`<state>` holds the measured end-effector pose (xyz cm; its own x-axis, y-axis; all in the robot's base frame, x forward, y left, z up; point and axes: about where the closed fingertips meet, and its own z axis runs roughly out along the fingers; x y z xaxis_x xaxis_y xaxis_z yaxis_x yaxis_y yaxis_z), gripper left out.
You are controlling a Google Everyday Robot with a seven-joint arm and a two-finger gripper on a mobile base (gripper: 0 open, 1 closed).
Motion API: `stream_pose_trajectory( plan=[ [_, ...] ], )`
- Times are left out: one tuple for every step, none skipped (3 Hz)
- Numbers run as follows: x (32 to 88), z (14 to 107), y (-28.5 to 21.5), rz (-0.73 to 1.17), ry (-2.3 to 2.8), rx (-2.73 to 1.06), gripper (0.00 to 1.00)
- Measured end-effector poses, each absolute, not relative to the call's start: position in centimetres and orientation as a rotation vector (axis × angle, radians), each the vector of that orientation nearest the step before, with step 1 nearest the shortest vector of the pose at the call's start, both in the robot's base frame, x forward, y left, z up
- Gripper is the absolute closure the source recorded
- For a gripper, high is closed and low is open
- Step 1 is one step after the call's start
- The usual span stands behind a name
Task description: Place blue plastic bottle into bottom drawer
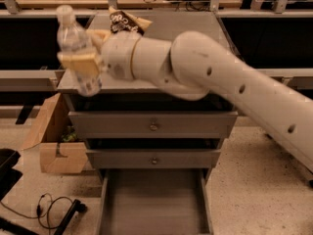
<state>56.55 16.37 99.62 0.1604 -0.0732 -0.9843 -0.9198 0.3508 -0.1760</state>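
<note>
My gripper [82, 63] is shut on the blue plastic bottle [74, 43], a small clear bottle with a white cap. It holds the bottle upright in the air at the front left corner of the cabinet top [190, 28]. The yellowish fingers [80, 65] clamp the bottle's lower half. The bottom drawer [154, 199] is pulled open below, a wide shallow grey tray with nothing in it. The white arm [220, 82] crosses the view from the right.
A dark snack bag [124, 19] lies on the cabinet top behind the gripper. Two shut grey drawers with round knobs [153, 127] sit above the open one. A cardboard box [51, 136] stands on the floor at the left, with black cables [54, 209] near it.
</note>
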Motion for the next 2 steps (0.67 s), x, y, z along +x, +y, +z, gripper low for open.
stream_pose_trajectory(
  plan=[
    [54.1, 92.0, 14.6, 0.766, 1.373, -1.034, 1.0],
    [51.8, 77.8, 15.1, 0.74, 1.502, -1.087, 1.0]
  ],
)
